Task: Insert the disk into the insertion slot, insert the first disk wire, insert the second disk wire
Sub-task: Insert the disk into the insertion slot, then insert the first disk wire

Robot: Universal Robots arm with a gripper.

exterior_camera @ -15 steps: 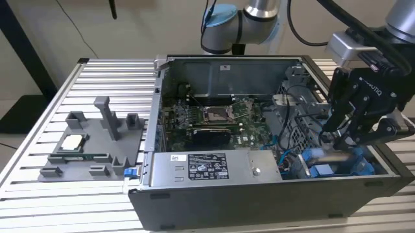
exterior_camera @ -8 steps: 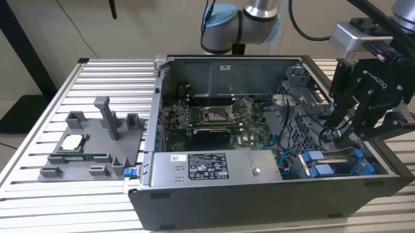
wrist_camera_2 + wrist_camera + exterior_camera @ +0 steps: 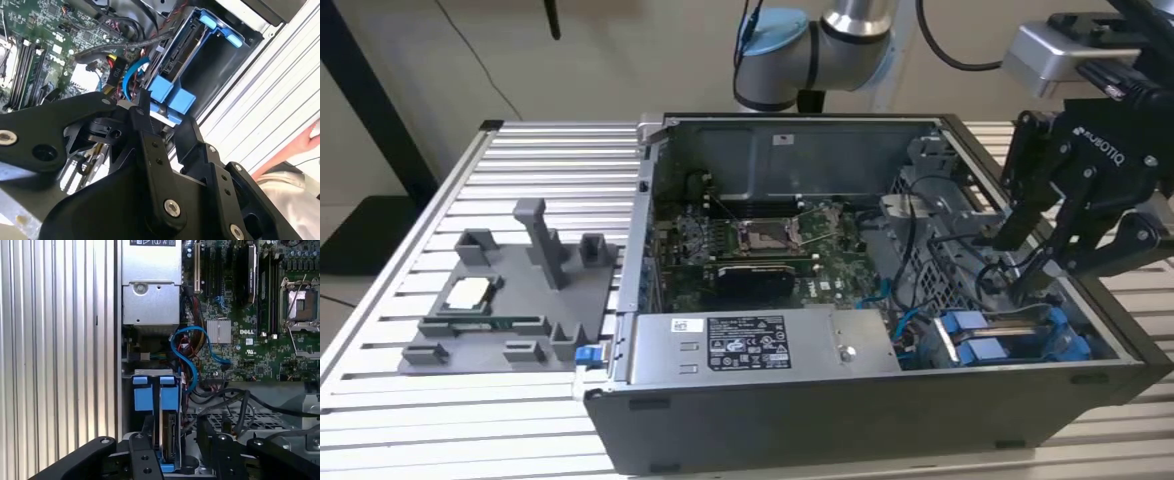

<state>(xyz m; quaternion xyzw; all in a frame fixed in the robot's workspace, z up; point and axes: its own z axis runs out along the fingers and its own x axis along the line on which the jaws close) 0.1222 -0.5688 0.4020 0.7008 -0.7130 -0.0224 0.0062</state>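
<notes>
The claw (image 3: 1021, 278) hangs above the open computer case (image 3: 761, 420) at the exterior view's right. Its 2 fingers (image 3: 146, 437) are spread, both above the disk (image 3: 170, 436). A dark gap shows at 1 finger in the first wrist view, so the claw looks to be hovering above the disk, not pinching it. The disk stands on edge directly under the claw, with its blue carrier tabs (image 3: 150, 400) just beyond the fingertips. It appears seated in the insertion slot (image 3: 150, 372) at the case's near corner. Its long axis runs from the claw toward the power-supply box (image 3: 150, 290), so the finger faces line up with its flat sides. A blue cable (image 3: 186, 357) loops just beside the slot. I cannot tell whether it is plugged into the disk. The motherboard (image 3: 250, 340) lies well off to the other side.
</notes>
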